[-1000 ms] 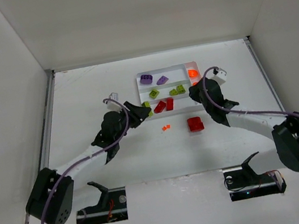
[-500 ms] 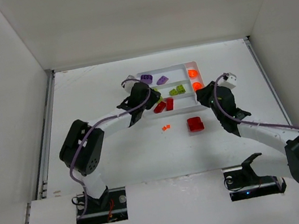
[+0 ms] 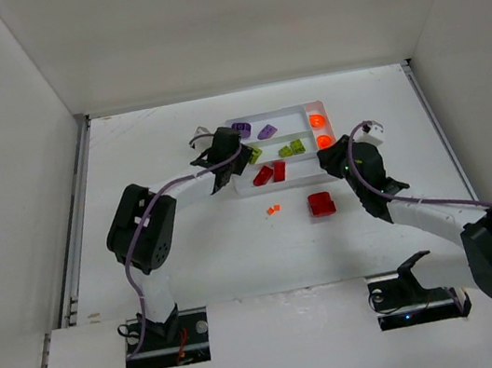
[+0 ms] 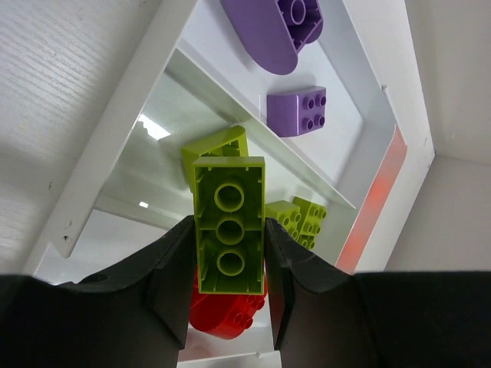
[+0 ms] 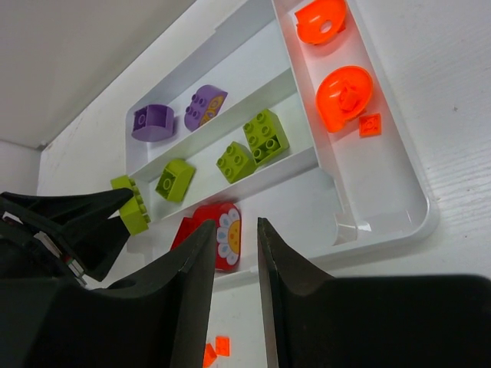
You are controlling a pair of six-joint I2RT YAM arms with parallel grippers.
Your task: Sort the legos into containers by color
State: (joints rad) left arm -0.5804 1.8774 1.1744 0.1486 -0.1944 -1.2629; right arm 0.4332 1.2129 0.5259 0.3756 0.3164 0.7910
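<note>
On the worktop (image 3: 192, 259), our white tray (image 5: 391, 184) holds most legos (image 5: 265, 136) sorted. Our right tool (image 5: 234, 230) hangs empty, jaws slightly parted, by its orange end. Our left tool (image 4: 227, 247) clamps a lime brick (image 4: 229, 222) over the green slot (image 4: 146, 161); next we should lower it and release.

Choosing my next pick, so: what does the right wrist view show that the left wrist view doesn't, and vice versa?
Right wrist only: two orange round pieces and an orange tile in the end slot, plus loose orange bits on the table. Left wrist only: the hollow underside of the lime brick pinched by the left fingers. Both: purple pieces, loose lime bricks, a red piece, the white tray.
</note>
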